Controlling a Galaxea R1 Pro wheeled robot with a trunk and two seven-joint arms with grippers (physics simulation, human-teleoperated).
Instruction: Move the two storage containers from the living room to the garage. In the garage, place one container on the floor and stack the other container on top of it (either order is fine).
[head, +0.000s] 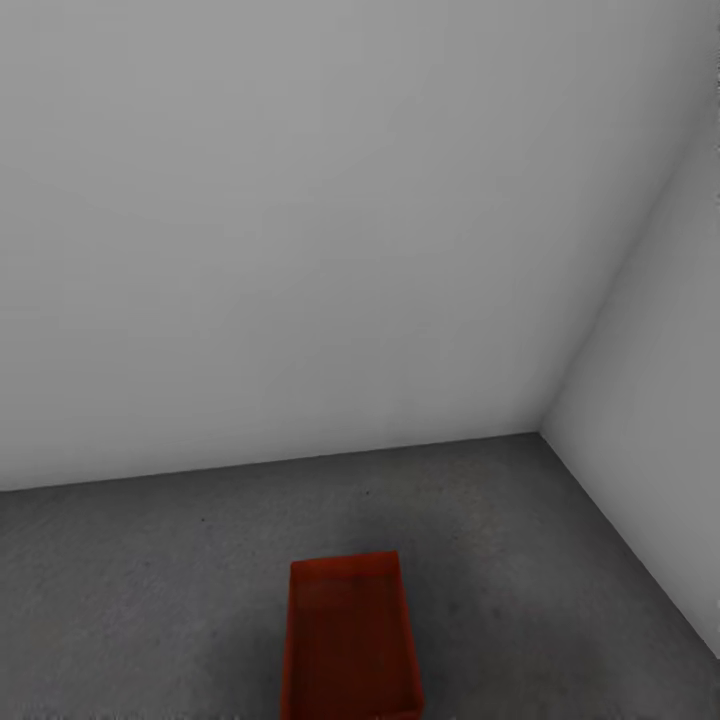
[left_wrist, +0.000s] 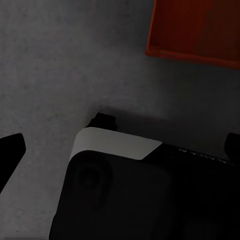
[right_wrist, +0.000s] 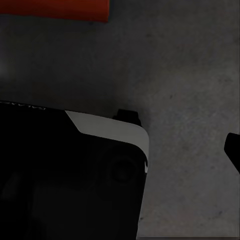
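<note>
Nearest the head camera sits one red-orange bin (head: 350, 640), flat on the dark grey speckled floor (head: 150, 600), its long side running away from the robot and its near end cut off by the lower edge of the picture; the inside looks bare, with low straight walls and a flat bottom; it stands alone, not stacked on or under anything that I can see. Beyond it the floor runs to two plain white walls (head: 300, 220) that meet in a corner to the right; the bin is well apart from both walls.

From the left wrist camera a corner of the bin (left_wrist: 195, 30) shows on the same concrete, near the black robot base (left_wrist: 145, 195) with its white panel; dark finger tips of the left hand (left_wrist: 120, 150) show at two opposite edges of the picture, wide apart with nothing between them, so that hand stands open and holds nothing.

From the right wrist camera a strip of the bin (right_wrist: 55, 7) shows at the edge, beside the base (right_wrist: 65, 185); one dark finger tip (right_wrist: 234, 150) of the right hand shows at the side; whether that hand is open or closed I cannot tell.
</note>
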